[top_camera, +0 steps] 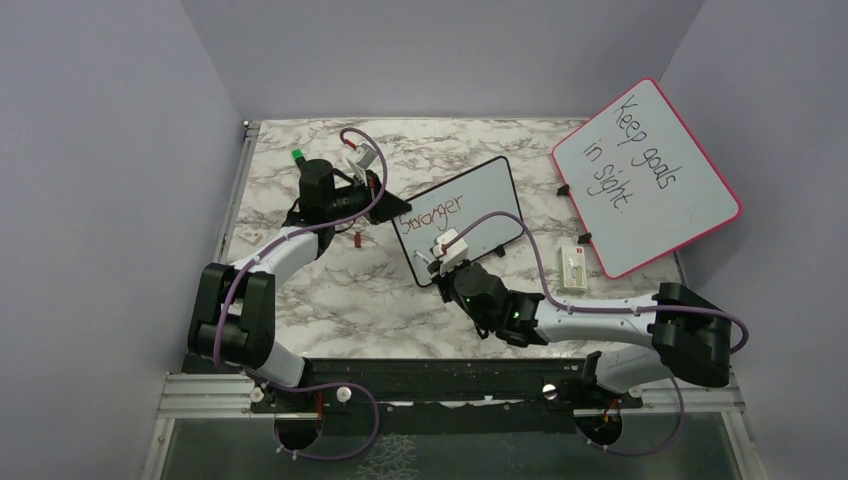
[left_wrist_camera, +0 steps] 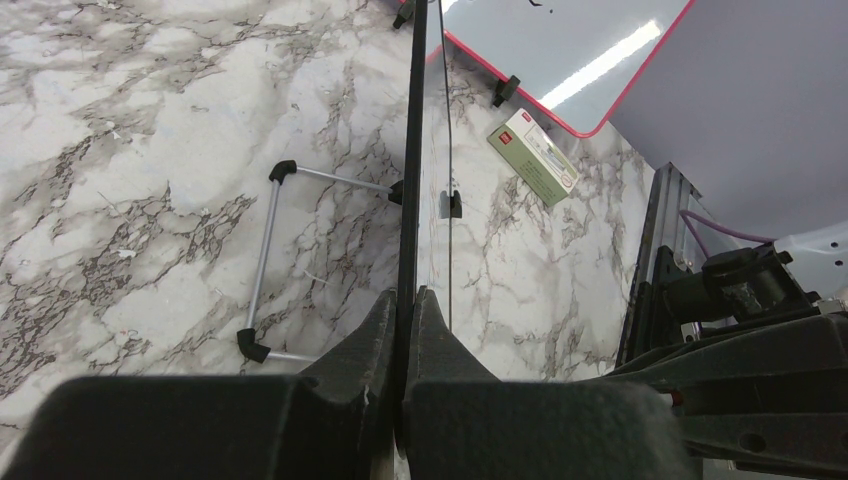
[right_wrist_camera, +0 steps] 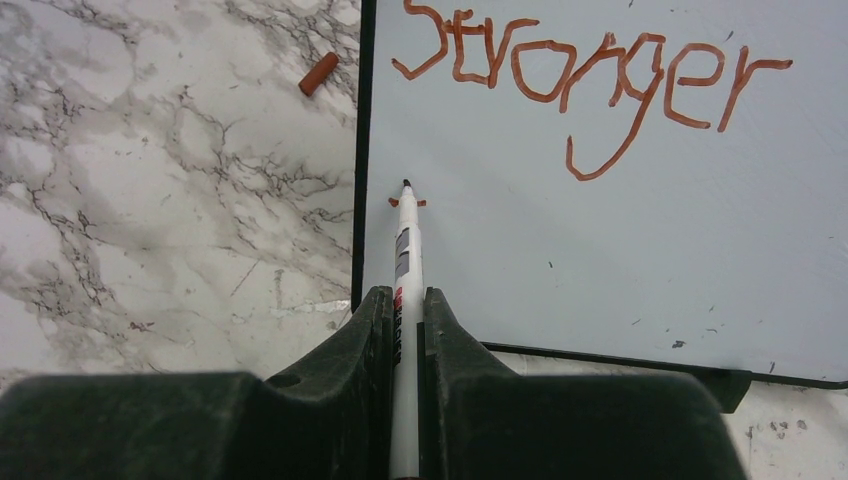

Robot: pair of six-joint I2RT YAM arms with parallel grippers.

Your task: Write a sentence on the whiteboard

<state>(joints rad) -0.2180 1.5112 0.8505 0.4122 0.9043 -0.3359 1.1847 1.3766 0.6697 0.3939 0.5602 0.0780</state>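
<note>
Marble-patterned, the table (top_camera: 330,290) carries everything here. At its far right a pink-framed board (top_camera: 650,180) with black handwriting leans, overhanging the table's edge. The whiteboard (top_camera: 485,200), smaller and black-framed, sits at the middle of the table between the two arms, turned at an angle; the left wrist view sees it edge-on, with a thin metal stand (left_wrist_camera: 262,260) reaching from its back down to the table. The left fingers (left_wrist_camera: 388,315) are clenched on the whiteboard's black frame at its left edge. The right fingers (right_wrist_camera: 378,310) are clamped around a white marker (right_wrist_camera: 406,240), whose dark tip touches the whiteboard low near its left frame, with a short reddish stroke on each side of it. Of the sentence (right_wrist_camera: 590,75), the reddish-brown word "Stronger" shows across the upper part of the whiteboard. A small green and white box (top_camera: 572,270) lies on the table between the two boards, just beside the pink frame's lower corner. A small reddish-brown cap (right_wrist_camera: 319,73) lies on the table just left of the whiteboard's frame, apart from it.
</note>
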